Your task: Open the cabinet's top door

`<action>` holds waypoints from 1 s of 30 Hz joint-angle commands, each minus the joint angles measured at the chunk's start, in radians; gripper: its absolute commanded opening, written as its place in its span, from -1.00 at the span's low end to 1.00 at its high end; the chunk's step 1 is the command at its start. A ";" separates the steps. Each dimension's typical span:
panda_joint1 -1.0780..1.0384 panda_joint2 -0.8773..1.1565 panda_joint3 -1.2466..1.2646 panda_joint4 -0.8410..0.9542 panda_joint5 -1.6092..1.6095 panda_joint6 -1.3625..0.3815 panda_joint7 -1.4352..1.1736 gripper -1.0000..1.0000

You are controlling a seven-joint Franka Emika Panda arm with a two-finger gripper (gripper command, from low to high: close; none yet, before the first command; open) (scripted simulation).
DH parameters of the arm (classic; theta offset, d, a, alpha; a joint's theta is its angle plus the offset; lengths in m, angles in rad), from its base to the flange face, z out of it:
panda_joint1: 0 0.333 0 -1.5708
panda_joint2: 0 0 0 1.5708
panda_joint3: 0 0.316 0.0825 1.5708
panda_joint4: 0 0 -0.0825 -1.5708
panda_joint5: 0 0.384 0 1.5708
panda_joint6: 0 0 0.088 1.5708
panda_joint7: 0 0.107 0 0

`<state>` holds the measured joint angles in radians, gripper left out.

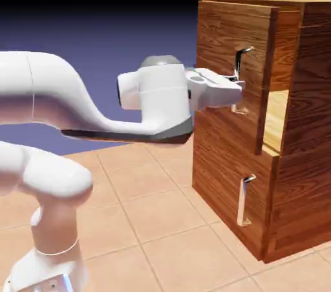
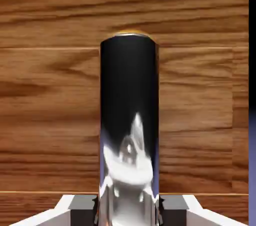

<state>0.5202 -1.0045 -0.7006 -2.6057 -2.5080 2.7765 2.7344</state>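
- A rendered simulation scene, not a real room: a plain blue-violet backdrop (image 1: 97, 32) fades to black above.
- Flat terracotta-tiled floor (image 1: 161, 219) with even grout lines.
- One glossy wood-grain cabinet (image 1: 304, 155) and a white robot arm (image 1: 58, 96) stand alone.
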 commanded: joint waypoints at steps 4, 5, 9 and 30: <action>-0.142 -0.060 0.142 -0.106 0.148 -0.053 -0.049 -1.00; -0.175 -0.078 0.179 -0.131 0.190 -0.065 -0.064 -1.00; -0.284 -0.159 0.316 -0.220 0.363 -0.111 -0.131 -1.00; -0.301 -0.499 0.979 -0.406 1.258 -0.570 -0.449 -1.00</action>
<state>0.2193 -1.5034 0.2787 -3.0118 -1.2501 2.2080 2.2849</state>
